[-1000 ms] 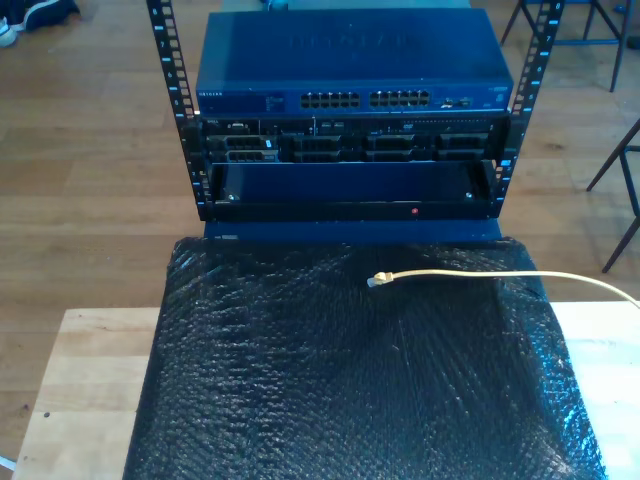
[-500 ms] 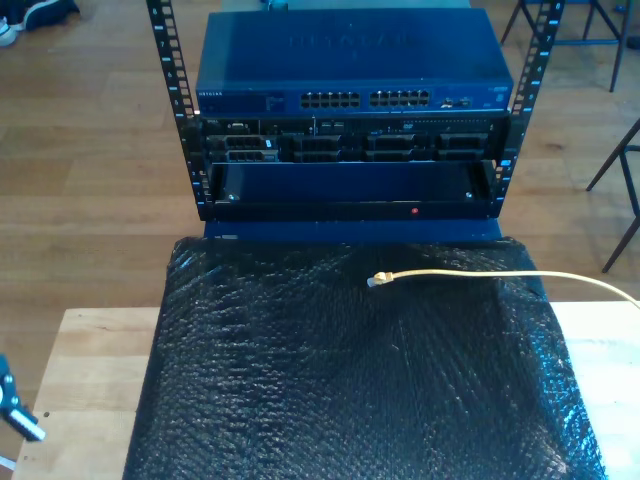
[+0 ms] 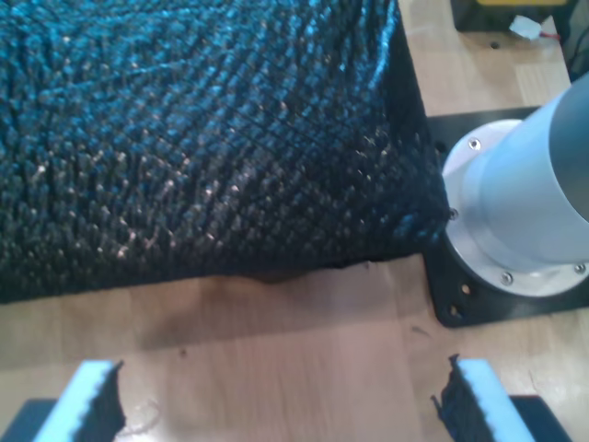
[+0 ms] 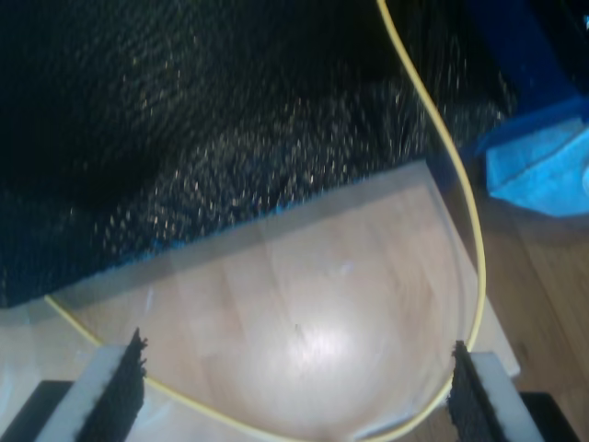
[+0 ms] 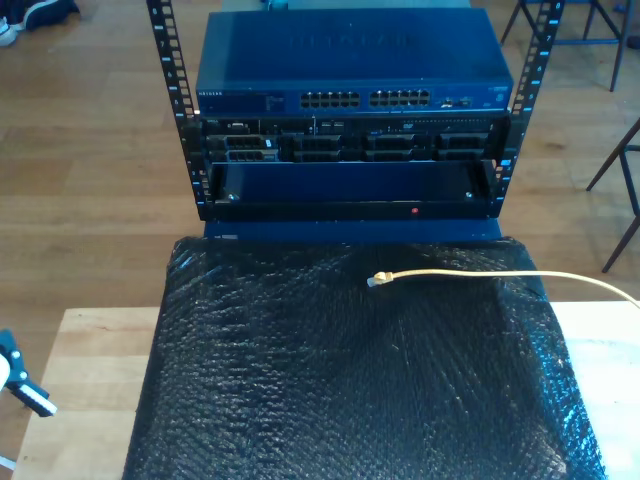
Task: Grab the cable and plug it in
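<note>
thin pale-yellow network cable [image 5: 500, 273] looks light and floppy; best gripped just behind clear plug [image 5: 379, 281]. both grippers' fingers apart, empty.

cable [image 5: 470, 272]: pale yellow | bubble wrap [image 5: 350, 370]: black, dimpled | switch [image 5: 350, 60]: blue

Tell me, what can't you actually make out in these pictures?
- The cable: the exterior view's right edge cuts it off, so where it leads is unknown.
- Its plug: too small in the exterior view to show any detail.
- The switch ports: too small to tell which are free.
- A white and dark part at the exterior view's left edge: cut off, so I cannot see all of my left gripper there.
</note>
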`<state>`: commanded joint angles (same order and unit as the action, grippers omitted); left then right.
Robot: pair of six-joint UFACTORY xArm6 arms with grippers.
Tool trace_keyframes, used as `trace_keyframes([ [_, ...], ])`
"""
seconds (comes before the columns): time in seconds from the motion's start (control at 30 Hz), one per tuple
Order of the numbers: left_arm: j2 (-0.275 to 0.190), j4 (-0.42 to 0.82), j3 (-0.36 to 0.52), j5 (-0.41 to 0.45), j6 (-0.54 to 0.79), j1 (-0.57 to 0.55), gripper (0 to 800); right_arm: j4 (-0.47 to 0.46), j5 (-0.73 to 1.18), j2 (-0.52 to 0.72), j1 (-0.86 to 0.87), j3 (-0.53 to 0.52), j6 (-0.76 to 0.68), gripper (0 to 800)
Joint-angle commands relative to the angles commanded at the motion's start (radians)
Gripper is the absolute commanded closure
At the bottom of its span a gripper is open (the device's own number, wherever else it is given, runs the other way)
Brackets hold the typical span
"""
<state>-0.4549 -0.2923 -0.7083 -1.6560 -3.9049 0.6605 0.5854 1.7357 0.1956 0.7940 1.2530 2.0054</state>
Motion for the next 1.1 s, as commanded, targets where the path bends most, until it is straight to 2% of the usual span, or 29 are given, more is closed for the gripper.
trace_keyframes([
  [0.27,0.011,-0.009,-0.002,0.021,-0.133,-0.137,0,0.0,-0.003,-0.048,-0.071,0.054,-0.052,19],
  [0.47,0.02,-0.009,-0.002,0.092,-0.258,-0.236,0,0.0,-0.02,-0.057,-0.141,0.069,-0.101,17],
  [0.63,0.028,-0.009,0.0,0.106,-0.322,-0.319,0,-0.003,-0.069,-0.057,-0.232,0.068,-0.118,17],
  [0.93,0.034,-0.051,0.002,0.141,-0.362,-0.368,0,-0.005,-0.146,-0.057,-0.381,0.068,-0.166,16],
  [1.1,0.04,-0.071,0.003,0.147,-0.362,-0.37,0,-0.005,-0.178,-0.057,-0.462,0.069,-0.238,17],
])
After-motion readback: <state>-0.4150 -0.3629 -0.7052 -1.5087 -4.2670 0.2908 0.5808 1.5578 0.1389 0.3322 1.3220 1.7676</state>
